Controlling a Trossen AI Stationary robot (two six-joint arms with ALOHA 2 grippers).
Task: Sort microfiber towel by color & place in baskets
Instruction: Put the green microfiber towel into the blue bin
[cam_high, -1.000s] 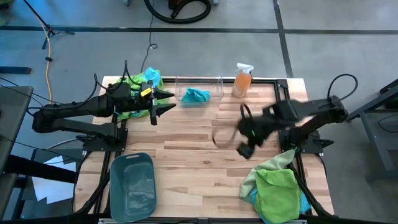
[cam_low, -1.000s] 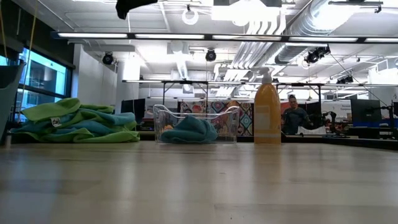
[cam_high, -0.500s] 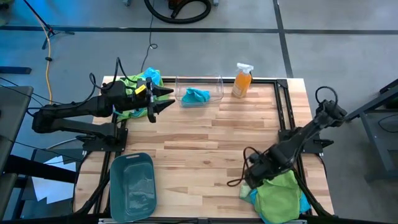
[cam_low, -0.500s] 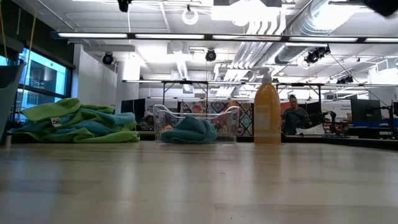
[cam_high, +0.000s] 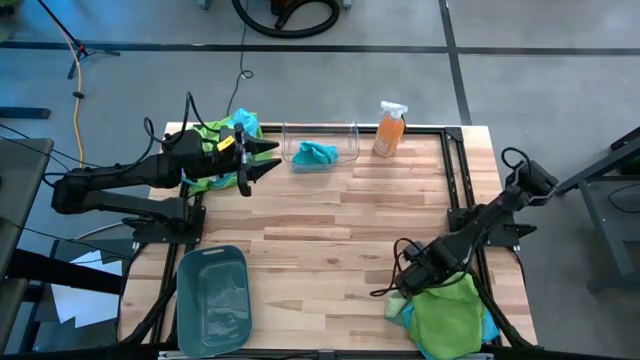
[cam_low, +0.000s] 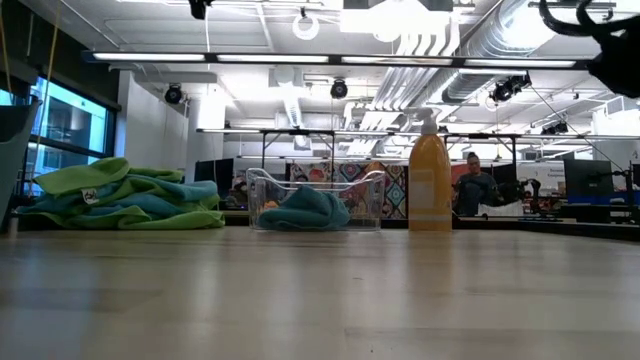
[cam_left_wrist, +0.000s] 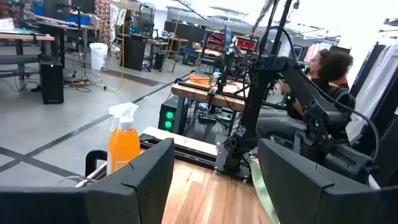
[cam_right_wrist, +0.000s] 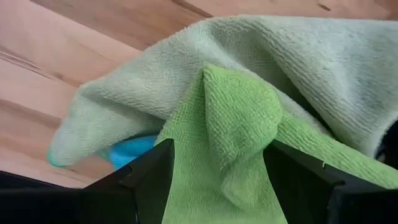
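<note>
A heap of lime green, pale green and turquoise microfiber towels (cam_high: 445, 312) lies at the table's near right corner. My right gripper (cam_high: 415, 282) is down on it, open. In the right wrist view its fingers stand either side of a raised lime green fold (cam_right_wrist: 239, 118). A second heap of towels (cam_high: 215, 140) lies at the far left corner, and my open left gripper (cam_high: 262, 160) hovers beside it. The clear basket (cam_high: 320, 143) at the far edge holds one turquoise towel (cam_high: 315, 153). The teal-grey basket (cam_high: 212, 298) sits at the near left. My right gripper comes at the heap from above with open fingers (cam_right_wrist: 143, 180) astride the raised lime green fold (cam_right_wrist: 230, 143), which fills the gap between them. Whether the pads touch the cloth cannot be told. The heap rests on the table.
An orange spray bottle (cam_high: 390, 128) stands at the far edge, right of the clear basket. Bare wood spans the table's middle (cam_high: 330, 230). A person (cam_left_wrist: 329, 68) sits beyond the table's right side.
My right gripper has swung from above the table's middle toward the near right corner and come down onto the towel heap there. In the last half second it has barely shifted. The towels and baskets lie as before.
</note>
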